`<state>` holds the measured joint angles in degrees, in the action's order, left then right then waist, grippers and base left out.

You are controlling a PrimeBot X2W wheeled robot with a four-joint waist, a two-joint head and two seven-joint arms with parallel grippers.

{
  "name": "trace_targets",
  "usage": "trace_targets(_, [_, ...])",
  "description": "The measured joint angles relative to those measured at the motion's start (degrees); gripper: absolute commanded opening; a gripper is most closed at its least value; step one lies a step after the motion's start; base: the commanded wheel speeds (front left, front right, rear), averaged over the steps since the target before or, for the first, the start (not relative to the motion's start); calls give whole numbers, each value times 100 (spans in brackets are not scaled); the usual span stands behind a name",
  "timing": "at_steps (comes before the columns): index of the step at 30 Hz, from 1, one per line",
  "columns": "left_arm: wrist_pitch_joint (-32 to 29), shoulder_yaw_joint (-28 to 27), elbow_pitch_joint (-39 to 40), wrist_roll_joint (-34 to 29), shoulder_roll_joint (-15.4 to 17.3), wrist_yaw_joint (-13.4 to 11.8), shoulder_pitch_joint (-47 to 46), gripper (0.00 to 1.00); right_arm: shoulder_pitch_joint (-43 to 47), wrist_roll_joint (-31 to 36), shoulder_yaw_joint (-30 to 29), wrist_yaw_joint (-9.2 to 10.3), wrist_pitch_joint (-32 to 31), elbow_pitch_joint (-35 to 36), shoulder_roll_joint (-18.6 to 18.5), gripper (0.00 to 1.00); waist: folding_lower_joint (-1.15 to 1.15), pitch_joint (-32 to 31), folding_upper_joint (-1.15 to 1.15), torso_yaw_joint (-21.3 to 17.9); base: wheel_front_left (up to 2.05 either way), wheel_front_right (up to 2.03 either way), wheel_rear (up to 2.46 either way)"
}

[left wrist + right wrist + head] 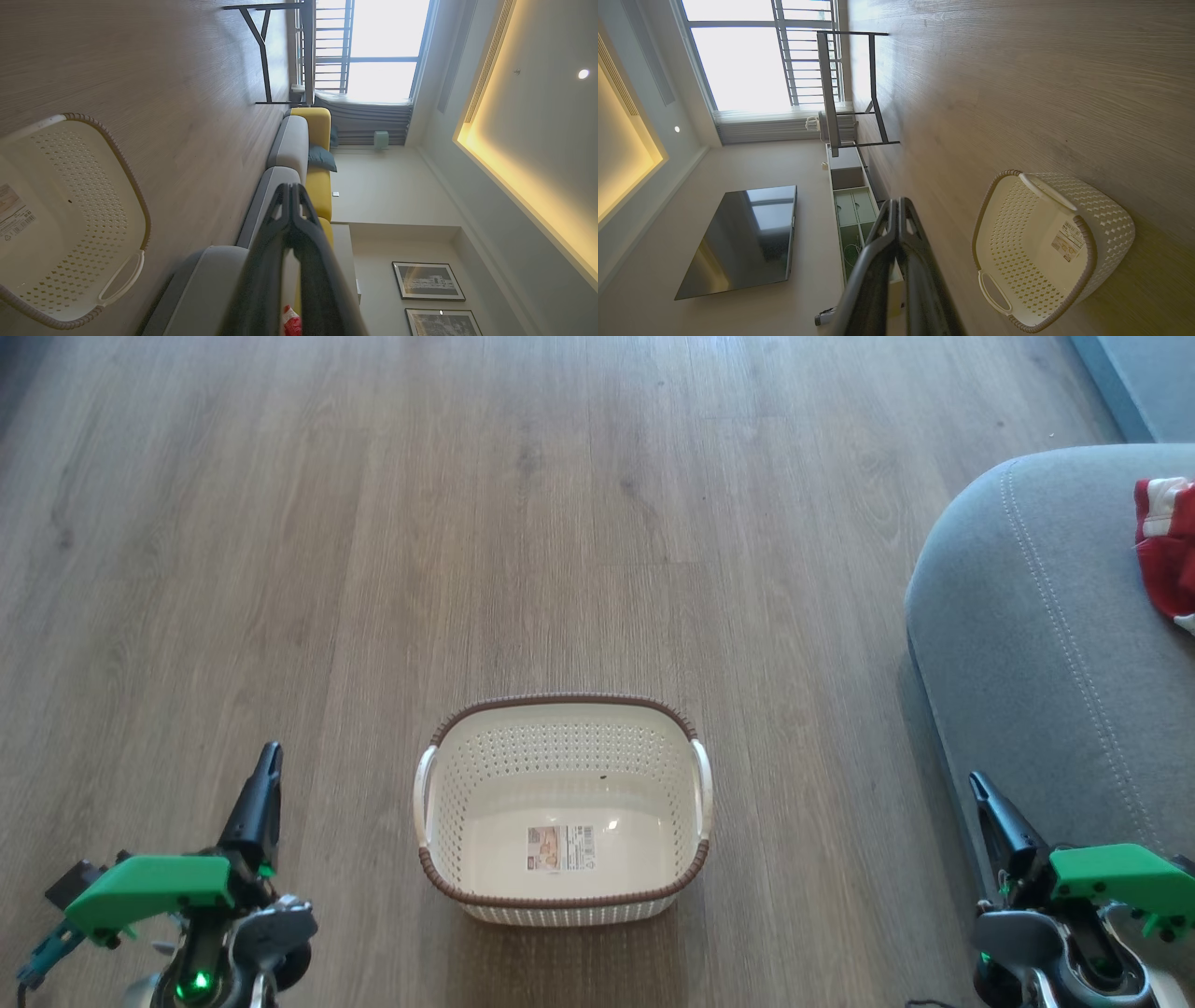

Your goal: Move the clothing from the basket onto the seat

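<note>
The cream-white perforated basket [564,809] stands on the wooden floor with only a sticker inside it; it also lies at the left of the left wrist view [70,219] and at the lower right of the right wrist view [1045,252]. The red and white clothing [1167,546] lies on the grey seat [1046,644] at the right edge. A scrap of red clothing [290,322] peeks between the left fingers, far behind them. My left gripper [266,765] hangs shut at the lower left, apart from the basket, tips together [289,189]. My right gripper [978,786] is shut beside the seat's front, tips together [896,203].
Wooden floor [467,523] stretches ahead of the basket. A dark-framed table [850,88] stands by the window. A long grey and yellow sofa [299,154] runs along the wall. A black TV [742,238] hangs above a low cabinet [852,205].
</note>
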<state>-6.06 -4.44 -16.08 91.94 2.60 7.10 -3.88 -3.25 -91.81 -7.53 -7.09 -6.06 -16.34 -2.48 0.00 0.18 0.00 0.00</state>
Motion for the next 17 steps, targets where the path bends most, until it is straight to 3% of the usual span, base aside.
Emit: trace_targets(17, [0, 0, 0, 0, 0, 0, 0, 0, 0, 0, 0, 0, 0, 0, 0, 0, 0, 0, 0, 0, 0, 0, 0])
